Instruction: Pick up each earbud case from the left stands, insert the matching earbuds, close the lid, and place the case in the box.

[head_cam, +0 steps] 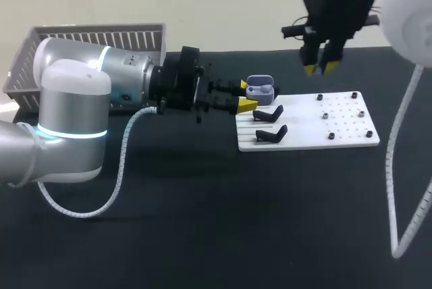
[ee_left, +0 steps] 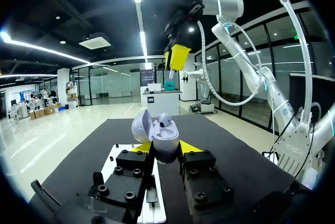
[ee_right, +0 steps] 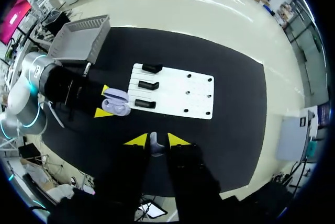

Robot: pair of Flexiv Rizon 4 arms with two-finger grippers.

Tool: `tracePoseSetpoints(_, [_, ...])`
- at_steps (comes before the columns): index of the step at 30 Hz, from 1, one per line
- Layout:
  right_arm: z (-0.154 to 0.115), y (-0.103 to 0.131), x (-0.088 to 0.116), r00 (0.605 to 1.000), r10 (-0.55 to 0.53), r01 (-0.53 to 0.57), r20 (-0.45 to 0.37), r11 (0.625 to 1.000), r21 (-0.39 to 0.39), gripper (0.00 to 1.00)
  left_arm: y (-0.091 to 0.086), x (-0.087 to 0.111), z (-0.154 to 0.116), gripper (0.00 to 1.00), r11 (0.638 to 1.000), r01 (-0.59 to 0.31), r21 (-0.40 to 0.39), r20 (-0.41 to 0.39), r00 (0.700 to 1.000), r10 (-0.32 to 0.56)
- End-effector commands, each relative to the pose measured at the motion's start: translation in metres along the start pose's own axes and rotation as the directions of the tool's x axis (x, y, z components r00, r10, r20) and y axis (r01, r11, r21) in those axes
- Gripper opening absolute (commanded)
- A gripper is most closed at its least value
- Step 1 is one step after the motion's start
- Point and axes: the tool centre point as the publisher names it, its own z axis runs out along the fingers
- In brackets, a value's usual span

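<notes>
A grey slatted basket (head_cam: pixel 101 36) stands at the far left corner of the surface (head_cam: pixel 202 221); what it holds cannot be made out. The lavender earbud case (head_cam: pixel 260 90) has its lid tipped open, with a seated earbud (ee_left: pixel 165 123) in its well. The left end effector (head_cam: pixel 244 95) pinches the case's base from both sides and holds it just off the left edge of the white board (head_cam: pixel 337 123), which lies toward the surface's far right. Three black stands (head_cam: pixel 270 123) sit on the board's left end, just beside the case. The right end effector (head_cam: pixel 321 67) hangs above the board, well apart from the case, with its fingers closed on a small loose earbud (ee_right: pixel 155 143).
</notes>
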Motion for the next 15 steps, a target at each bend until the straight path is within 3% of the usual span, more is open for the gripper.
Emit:
tracePoseSetpoints(1, [0.003,0.021,-0.014,0.996,-0.031,0.034,-0.081,0.999,0.039,0.00,-0.001,0.001,0.000,0.00,1.000,-0.002,-0.003,0.002,1.000,0.002])
tracePoseSetpoints(15, [0.020,0.052,-0.027,0.981,-0.110,0.119,-0.159,0.992,0.045,0.00,-0.001,0.001,0.000,0.00,1.000,-0.002,-0.003,0.002,1.000,0.002])
